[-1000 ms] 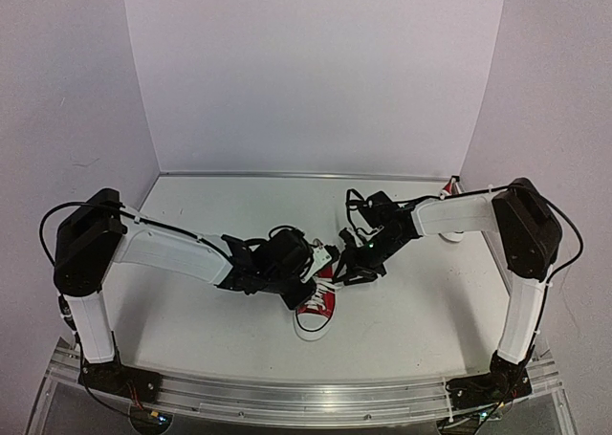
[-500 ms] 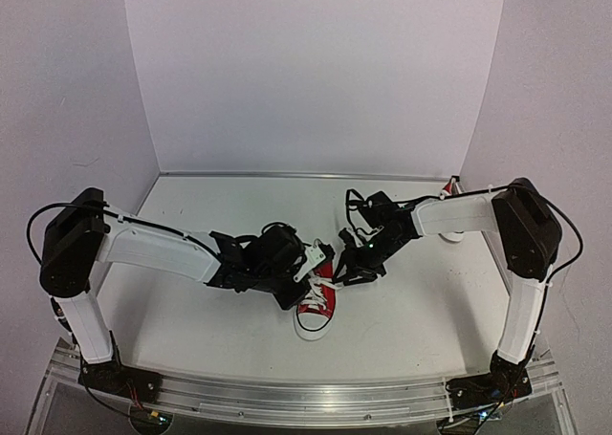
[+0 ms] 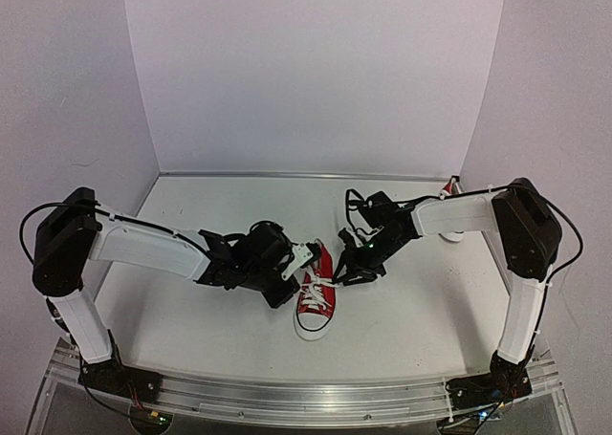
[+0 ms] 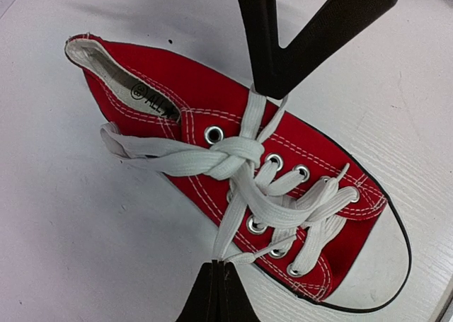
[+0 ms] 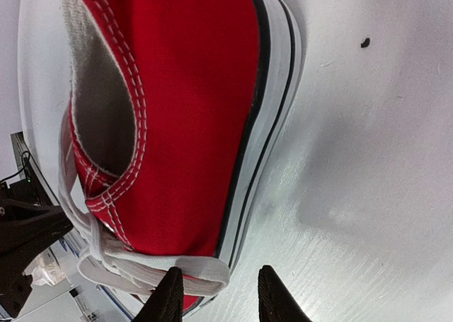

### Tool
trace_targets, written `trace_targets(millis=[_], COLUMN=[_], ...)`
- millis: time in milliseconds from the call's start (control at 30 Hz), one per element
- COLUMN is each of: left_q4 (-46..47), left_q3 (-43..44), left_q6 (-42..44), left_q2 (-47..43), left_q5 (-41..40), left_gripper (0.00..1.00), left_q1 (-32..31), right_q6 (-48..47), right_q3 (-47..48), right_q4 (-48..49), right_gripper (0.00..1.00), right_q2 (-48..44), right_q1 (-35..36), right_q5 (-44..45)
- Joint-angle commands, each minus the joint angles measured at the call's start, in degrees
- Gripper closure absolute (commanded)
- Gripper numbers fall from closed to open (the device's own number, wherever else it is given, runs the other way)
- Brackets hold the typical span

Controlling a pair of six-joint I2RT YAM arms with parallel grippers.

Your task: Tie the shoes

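A red sneaker [image 3: 316, 299] with white laces lies mid-table, toe toward the near edge. In the left wrist view the shoe [image 4: 177, 95] has a single knot [image 4: 228, 156] in its white lace over the top eyelets. My left gripper [image 3: 300, 261] is shut on a lace strand [image 4: 233, 223] at the shoe's side [image 4: 218, 264]. My right gripper [image 3: 347, 263] is open at the shoe's heel side [image 5: 218, 272]; a flat lace loop [image 5: 191, 267] lies against its left finger [image 5: 170, 297]. One right-gripper finger [image 4: 279, 46] rests over the other strand.
A second red shoe [image 3: 450, 185] sits at the back right corner, mostly hidden behind my right arm. White walls close the table [image 3: 210, 215] at the back and both sides.
My left arm has drawn back to the left, uncovering more of the shoe while keeping hold of the lace. The right arm has not moved.
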Motion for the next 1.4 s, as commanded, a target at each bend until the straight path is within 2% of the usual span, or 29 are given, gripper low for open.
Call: trace_targets(millis=[0,433,533,633,667,800,900,1367], left_q4=[0.1,-0.9,-0.6,1.0,1.7,4.7,4.5,3.5], left_q3=[-0.6,-1.6,-1.0,-0.8,-1.0,-1.5,-0.6,5.3], left_q6=[-0.5,-0.3,-0.4,0.0,0.3,2.8,5.1,1.8], left_q2=[-3.6,-4.4,-4.5,-5.7,-6.5,-8.7,-8.7,0.4], left_q5=[0.1,0.0,0.6,1.7,2.2,6.5,7.6,7.0], left_gripper=[1.00,1.00,0.99,0.91,0.87,0.65,0.59,0.61], left_q1=[0.4,1.6,1.7,1.7,1.7,1.6,1.0,-0.1], right_q6=[-1.2,-3.0,-3.7,-4.1,-4.2,-4.2,-4.1,-3.5], right_q3=[1.7,3.2,3.2,3.1,3.1,3.0,2.8,1.8], right_q4=[-0.6,-0.5,-0.5,-0.5,-0.5,-0.3,-0.3,-0.2], right_gripper=[0.67,0.69,0.80,0.98,1.00,1.00,1.00,1.00], right_q2=[0.9,1.7,1.7,1.4,1.3,0.6,0.1,-0.4], right_q1=[0.1,0.1,0.2,0.2,0.2,0.3,0.3,0.3], right_q5=[-1.2,-5.3,-7.3,-8.8,-8.9,-9.3,-9.2,-8.7])
